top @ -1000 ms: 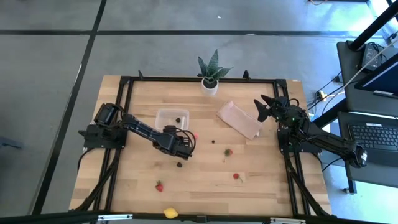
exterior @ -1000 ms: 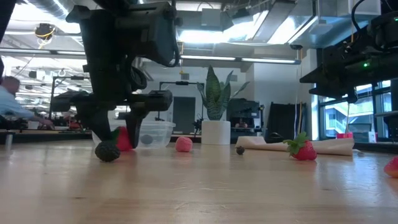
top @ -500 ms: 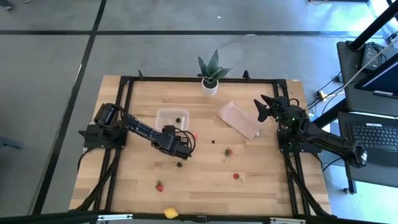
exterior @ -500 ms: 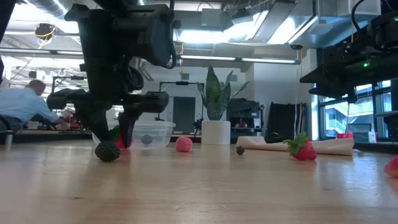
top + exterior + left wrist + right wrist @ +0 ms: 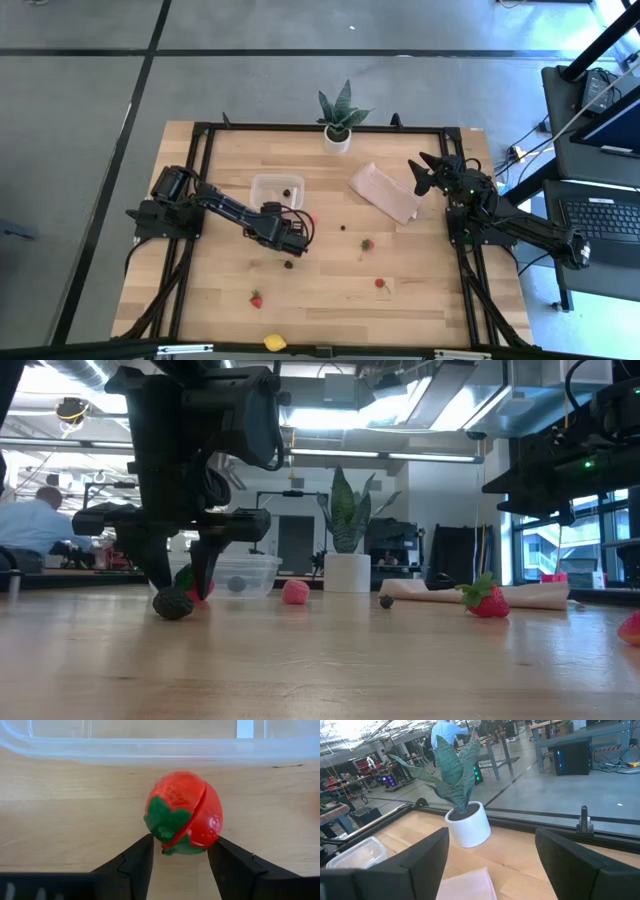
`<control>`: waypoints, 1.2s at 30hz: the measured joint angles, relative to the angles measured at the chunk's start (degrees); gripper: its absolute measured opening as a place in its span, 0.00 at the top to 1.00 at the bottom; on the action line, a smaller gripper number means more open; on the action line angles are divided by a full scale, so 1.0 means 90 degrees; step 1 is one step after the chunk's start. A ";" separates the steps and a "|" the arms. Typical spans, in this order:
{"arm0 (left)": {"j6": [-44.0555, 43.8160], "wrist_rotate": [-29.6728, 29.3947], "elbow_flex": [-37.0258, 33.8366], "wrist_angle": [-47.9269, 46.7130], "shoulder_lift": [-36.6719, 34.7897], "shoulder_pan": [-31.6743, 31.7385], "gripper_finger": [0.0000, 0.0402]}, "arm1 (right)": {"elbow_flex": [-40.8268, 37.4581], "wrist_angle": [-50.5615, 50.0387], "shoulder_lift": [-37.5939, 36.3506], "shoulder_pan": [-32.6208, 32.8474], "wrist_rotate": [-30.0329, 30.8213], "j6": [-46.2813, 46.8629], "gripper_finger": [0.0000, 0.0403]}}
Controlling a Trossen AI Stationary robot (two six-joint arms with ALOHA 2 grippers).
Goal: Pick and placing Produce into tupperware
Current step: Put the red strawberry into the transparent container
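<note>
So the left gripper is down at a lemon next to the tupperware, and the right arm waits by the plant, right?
Not a lemon. The left wrist view shows the left gripper at a red strawberry, its fingers either side of it, just short of the tupperware. The rest holds: the right gripper waits, open, near the plant.
</note>
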 joint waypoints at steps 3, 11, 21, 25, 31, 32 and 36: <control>0.0092 0.0000 0.0000 0.0002 0.0000 0.0000 0.51 | 0.0000 -0.0001 0.0001 -0.0001 -0.0001 0.0000 0.26; 0.0318 0.0110 0.0002 -0.0003 0.0000 0.0042 0.34 | 0.0000 -0.0001 0.0000 -0.0002 -0.0002 0.0000 0.26; 0.0700 -0.0016 0.0003 0.0007 0.0000 0.0330 0.30 | 0.0000 -0.0001 0.0000 -0.0002 -0.0002 -0.0002 0.26; 0.0687 -0.0019 0.0004 0.0033 0.0000 0.0378 0.31 | 0.0000 0.0001 0.0000 0.0000 -0.0002 0.0000 0.26; 0.0687 -0.0022 0.0004 0.0032 0.0000 0.0393 0.32 | 0.0000 -0.0001 0.0002 -0.0002 -0.0002 -0.0012 0.26; 0.0687 -0.0022 0.0005 0.0032 0.0000 0.0393 0.32 | 0.0000 0.0000 0.0001 -0.0002 -0.0002 -0.0014 0.26; 0.0690 -0.0022 0.0002 0.0029 0.0000 0.0393 0.36 | 0.0000 -0.0001 0.0002 0.0000 -0.0002 -0.0017 0.26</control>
